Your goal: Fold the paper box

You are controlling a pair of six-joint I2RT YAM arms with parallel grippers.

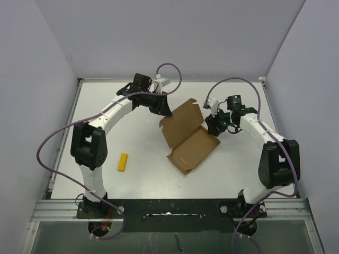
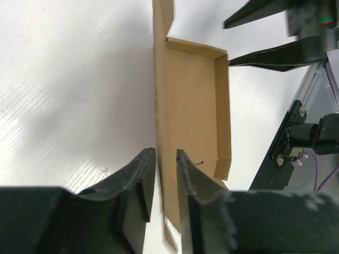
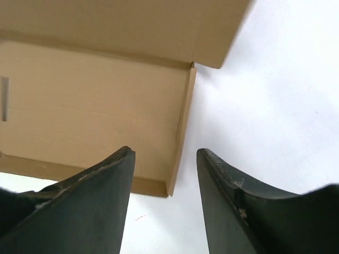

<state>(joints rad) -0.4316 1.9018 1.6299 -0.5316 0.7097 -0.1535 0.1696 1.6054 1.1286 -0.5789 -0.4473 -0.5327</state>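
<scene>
While side walls are already raised on the paper box (image 1: 188,138) at mid-table, its lid is left unfolded; the right gripper (image 3: 164,153) is spread open, and whether the left gripper (image 2: 166,153) pinches it cannot be told.

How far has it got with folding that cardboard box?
Roughly midway, I'd judge. Done: the paper box is no flat sheet; its tray has low side walls standing. In hand: the left claw straddles the raised lid panel's edge, and the right claw, open, hovers at a short wall. Left: the lid panel is not yet shut, so closing and tucking remain.
</scene>
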